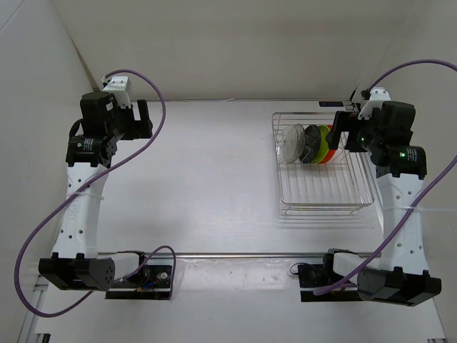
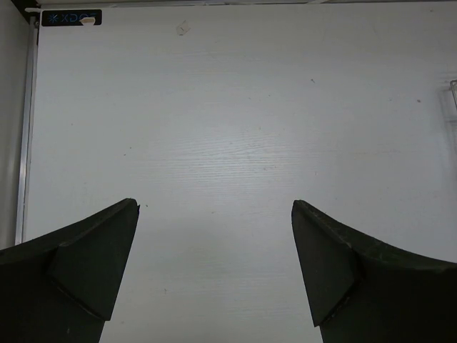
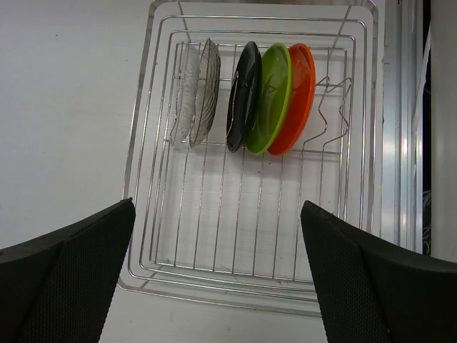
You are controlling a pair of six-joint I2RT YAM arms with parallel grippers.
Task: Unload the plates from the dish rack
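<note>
the four plates are standing on edge, packed close, in the dish rack. the right gripper is hovering over it, jaws wide apart; the left gripper is gaping over the table. i'm guessing a finger squeezing between neighbours is risking dragging two out, or tilting the rack.

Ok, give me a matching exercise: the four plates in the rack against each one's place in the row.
Plates:
1. clear plate
2. black plate
3. lime green plate
4. orange plate

Places:
A. between black and orange
B. end of the row, beside lime green
C. end of the row, beside black
D. between clear and lime green

Pairs: 1-C; 2-D; 3-A; 4-B.
</note>
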